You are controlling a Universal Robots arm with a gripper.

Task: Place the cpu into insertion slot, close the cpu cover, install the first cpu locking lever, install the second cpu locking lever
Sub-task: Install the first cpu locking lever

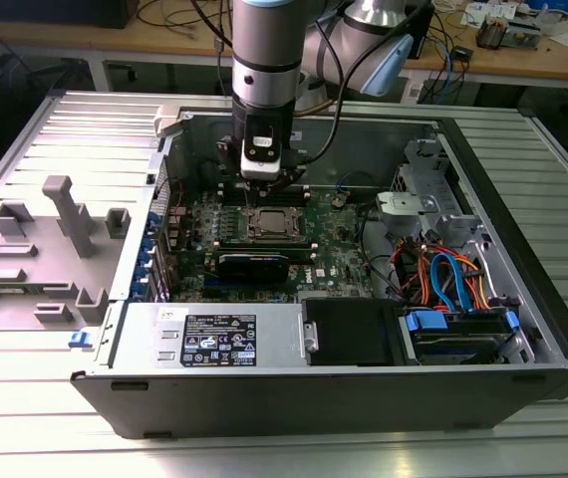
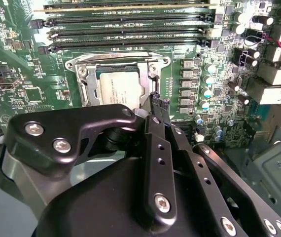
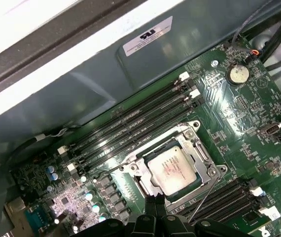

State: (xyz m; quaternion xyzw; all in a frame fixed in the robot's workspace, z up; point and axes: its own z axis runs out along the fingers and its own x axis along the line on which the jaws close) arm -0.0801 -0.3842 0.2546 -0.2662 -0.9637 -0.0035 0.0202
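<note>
The cpu (image 3: 172, 170) is sitting in the slot (image 3: 221, 170) just beyond the tips of the gripper (image 3: 155, 201). The cover (image 3: 198, 148) is lying flat around it, and the silver top is showing through the window in both wrist views. The second wrist view is showing the fingers (image 2: 153, 128) drawn together into one narrow point at the cover's near edge. The first wrist view is adding a thin lever (image 3: 205, 191) slanting beside the tips, and the exterior view is showing the gripper hanging directly above the slot inside the case (image 1: 314, 398).
</note>
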